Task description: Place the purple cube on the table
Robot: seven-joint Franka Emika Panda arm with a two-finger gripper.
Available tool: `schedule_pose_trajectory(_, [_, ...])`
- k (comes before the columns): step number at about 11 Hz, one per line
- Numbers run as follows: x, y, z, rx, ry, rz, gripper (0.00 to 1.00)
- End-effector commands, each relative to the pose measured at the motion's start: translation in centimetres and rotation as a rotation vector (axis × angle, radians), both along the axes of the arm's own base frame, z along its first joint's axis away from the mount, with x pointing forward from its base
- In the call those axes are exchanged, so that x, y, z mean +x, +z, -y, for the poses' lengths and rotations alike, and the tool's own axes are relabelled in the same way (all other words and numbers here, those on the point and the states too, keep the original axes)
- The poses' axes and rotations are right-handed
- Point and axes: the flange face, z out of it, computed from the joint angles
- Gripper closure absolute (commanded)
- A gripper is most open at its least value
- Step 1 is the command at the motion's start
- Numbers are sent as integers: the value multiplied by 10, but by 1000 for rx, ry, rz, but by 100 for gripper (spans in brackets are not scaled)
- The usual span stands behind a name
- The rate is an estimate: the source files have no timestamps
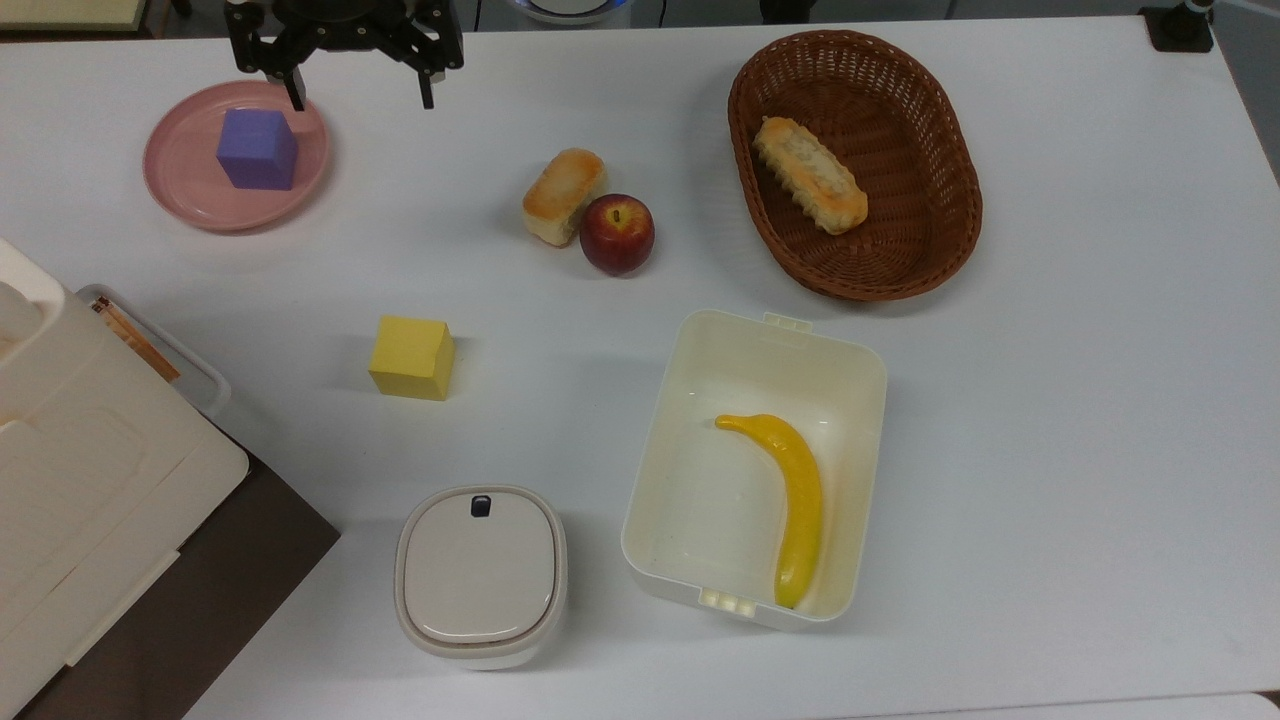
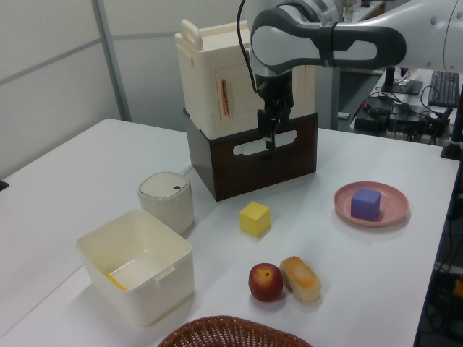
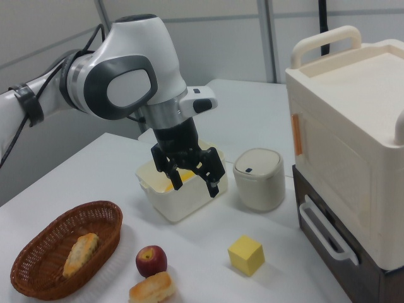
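White bench (image 1: 1050, 420) in a lab room, grey wall panels behind, cables and desks at the far edge in the left view.

Gripper (image 1: 358, 98) hangs in the air, fingers spread wide, nothing between them; right view shows the same, gripper (image 3: 193, 184) released and pointing down. In the left view the gripper (image 2: 270, 141) sits well above the bench.

Purple cube (image 1: 258, 149) rests flat on the pink plate (image 1: 180, 190), just beside and slightly below the gripper toward the top view's left; in the left view the purple cube (image 2: 365, 204) lies well off to the left view's right and lower than the gripper. Not yet picked up.

Other items, all farther from the gripper: yellow cube (image 1: 411, 357), apple (image 1: 617, 233) touching a bread roll (image 1: 563, 195), wicker basket (image 1: 960, 180) with another roll, open tub (image 1: 860, 360) holding a banana (image 1: 790, 500), lidded pot (image 1: 480, 575).

Handling judgement: cube looks matte, plain-faced, probably light and stiff; not fragile. Matte faces should give decent friction. Best hold: two opposite vertical faces, around mid-height, fingers squared to the faces so it does not twist. Plate rim is low, but fingers need room inside it; plate may slide if nudged.
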Motion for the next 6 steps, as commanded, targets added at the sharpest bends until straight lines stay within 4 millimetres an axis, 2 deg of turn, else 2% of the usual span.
schedule_pose_trajectory(1, [-5,8,-6,1,0,2,0])
schedule_pose_trajectory(6, [-8,6,-6,3,-1,-20,0])
